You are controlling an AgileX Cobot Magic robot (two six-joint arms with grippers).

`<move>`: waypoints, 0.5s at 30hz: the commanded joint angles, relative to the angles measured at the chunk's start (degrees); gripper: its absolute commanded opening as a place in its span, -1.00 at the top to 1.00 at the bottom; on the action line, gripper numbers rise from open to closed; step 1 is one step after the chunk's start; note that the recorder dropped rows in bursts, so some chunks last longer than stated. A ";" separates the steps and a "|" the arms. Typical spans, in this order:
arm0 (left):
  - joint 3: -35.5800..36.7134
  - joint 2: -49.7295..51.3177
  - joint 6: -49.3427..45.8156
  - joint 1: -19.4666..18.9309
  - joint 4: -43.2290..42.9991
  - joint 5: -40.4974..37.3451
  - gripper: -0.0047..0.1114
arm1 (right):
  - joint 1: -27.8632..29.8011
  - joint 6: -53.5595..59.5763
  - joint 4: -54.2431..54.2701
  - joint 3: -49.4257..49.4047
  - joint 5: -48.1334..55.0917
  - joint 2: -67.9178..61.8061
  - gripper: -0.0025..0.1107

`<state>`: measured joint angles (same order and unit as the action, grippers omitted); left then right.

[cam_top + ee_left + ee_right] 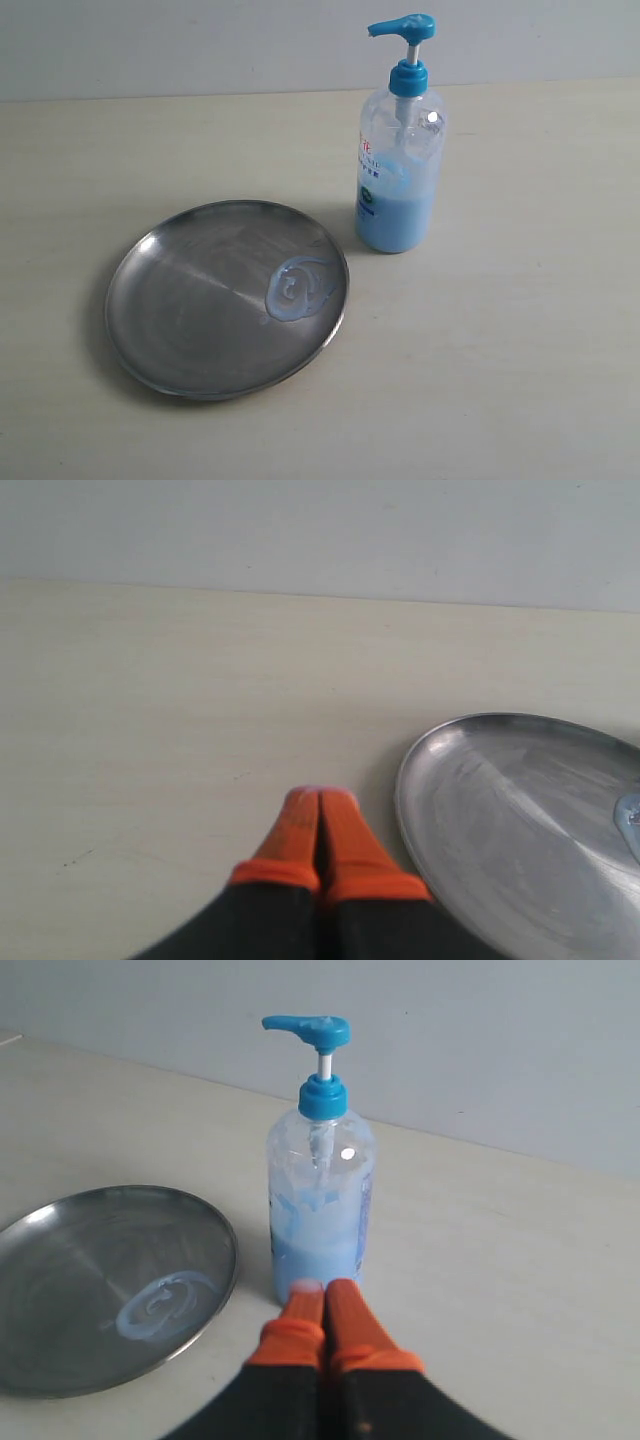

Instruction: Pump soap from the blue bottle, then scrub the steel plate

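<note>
The steel plate (200, 300) lies on the table at the left, with a swirled smear of pale blue soap (298, 288) near its right rim. Just right of it and farther back stands the blue bottle (398, 165), upright, pump head raised. Neither gripper shows in the exterior view. My left gripper (320, 798) is shut with nothing in it, its orange fingertips (298, 825) pressed together beside the steel plate (520, 830). In the right wrist view my right gripper (323, 1288) is also shut and empty, just in front of the blue bottle (320, 1200), the soap (165, 1305) off to one side on the steel plate (60, 1290).
The pale wooden table (500, 350) runs back to a grey wall (200, 40). Nothing else stands on it in these views.
</note>
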<state>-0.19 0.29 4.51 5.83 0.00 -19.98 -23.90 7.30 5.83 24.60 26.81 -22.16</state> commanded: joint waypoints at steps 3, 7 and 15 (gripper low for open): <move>0.19 -0.29 0.21 0.31 0.00 0.22 0.92 | -0.07 0.09 -0.64 -0.36 0.28 0.19 0.96; 0.19 -0.29 0.21 0.31 0.00 0.22 0.92 | -0.07 0.09 -0.64 -0.36 0.28 0.19 0.96; 0.19 -0.29 0.21 0.31 0.00 0.22 0.92 | -0.07 -0.45 -2.89 -0.36 0.49 6.85 0.96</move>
<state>-0.19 0.29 4.51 5.83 0.00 -19.98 -23.90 7.30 4.66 24.60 27.27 -18.43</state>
